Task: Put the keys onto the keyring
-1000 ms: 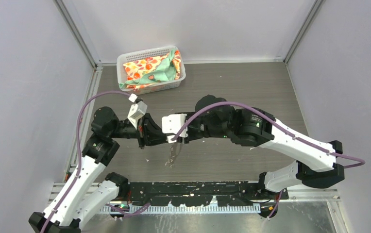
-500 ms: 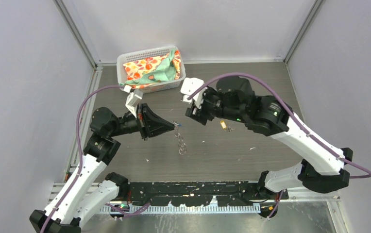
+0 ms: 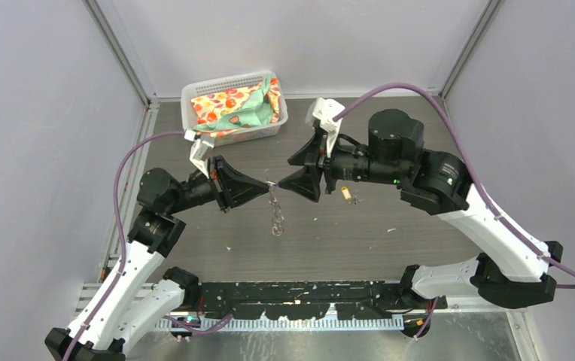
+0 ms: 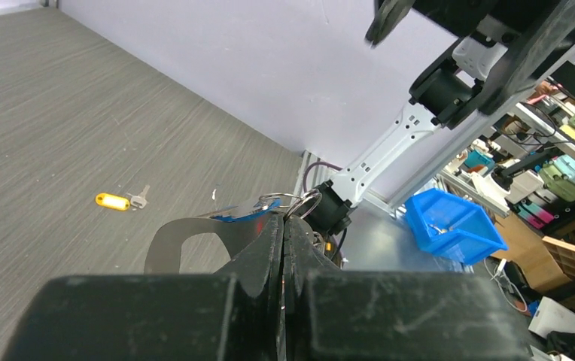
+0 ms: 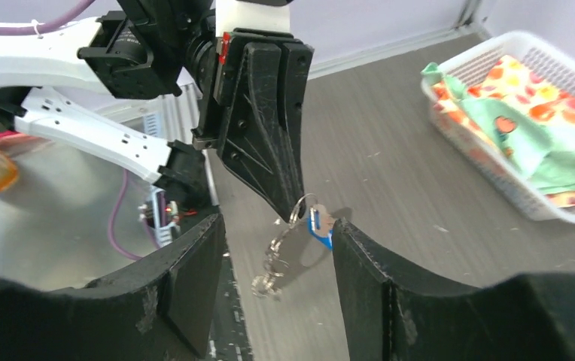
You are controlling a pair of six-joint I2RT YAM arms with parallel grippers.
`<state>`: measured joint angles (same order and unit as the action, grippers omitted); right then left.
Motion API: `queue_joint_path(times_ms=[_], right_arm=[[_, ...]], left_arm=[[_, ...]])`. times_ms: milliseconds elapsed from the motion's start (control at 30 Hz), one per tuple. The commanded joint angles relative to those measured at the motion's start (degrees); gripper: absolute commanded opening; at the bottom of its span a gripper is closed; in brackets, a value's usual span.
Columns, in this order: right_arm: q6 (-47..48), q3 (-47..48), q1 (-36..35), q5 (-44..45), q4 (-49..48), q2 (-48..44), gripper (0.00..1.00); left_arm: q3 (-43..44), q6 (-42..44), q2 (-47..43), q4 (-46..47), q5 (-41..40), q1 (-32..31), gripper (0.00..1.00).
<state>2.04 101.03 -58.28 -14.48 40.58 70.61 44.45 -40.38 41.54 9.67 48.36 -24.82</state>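
Note:
My left gripper point(image 3: 267, 184) is shut on the wire ring of the keyring point(image 3: 275, 214), which hangs from its tip above the table. In the left wrist view the gripper point(image 4: 283, 222) holds the ring, with the flat silvery piece with the oval hole point(image 4: 168, 235) and the blue-headed key point(image 4: 243, 213) beside its tip. My right gripper point(image 3: 283, 183) is open and faces the left tip. In the right wrist view point(image 5: 277, 252) the hanging keyring point(image 5: 275, 259) and the blue key point(image 5: 319, 226) lie between its fingers. The yellow-headed key point(image 3: 347, 194) lies on the table point(image 4: 111, 201).
A white basket point(image 3: 191, 96) with patterned cloth stands at the back left, also in the right wrist view point(image 5: 527, 37). The cell's walls close the table on three sides. A blue bin point(image 4: 457, 226) stands outside the cell.
The grippers were together high over the table, then parted. The left one lifted the keyring. The right one swung back and now faces the left tip, open. The yellow key lies uncovered.

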Motion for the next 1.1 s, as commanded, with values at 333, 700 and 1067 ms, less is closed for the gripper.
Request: queue_joint_path(times_ms=[333,700,1067], right_arm=[[-12.63,-2.17,3.60,-9.67,-7.85,4.04,0.55],[-12.55,-6.49,4.99,-9.97,-9.57,3.48,0.50],[-11.51,-7.68,5.14,-11.54,-9.99,3.38,0.40]], left_arm=[[2.86,-2.97,-1.32,1.25,-4.47,-0.32,0.00],[4.39,-4.49,-1.13,1.27,-4.65,-0.32,0.00],[4.03,-5.02,-1.05,0.29,-6.17,-0.32,0.00]])
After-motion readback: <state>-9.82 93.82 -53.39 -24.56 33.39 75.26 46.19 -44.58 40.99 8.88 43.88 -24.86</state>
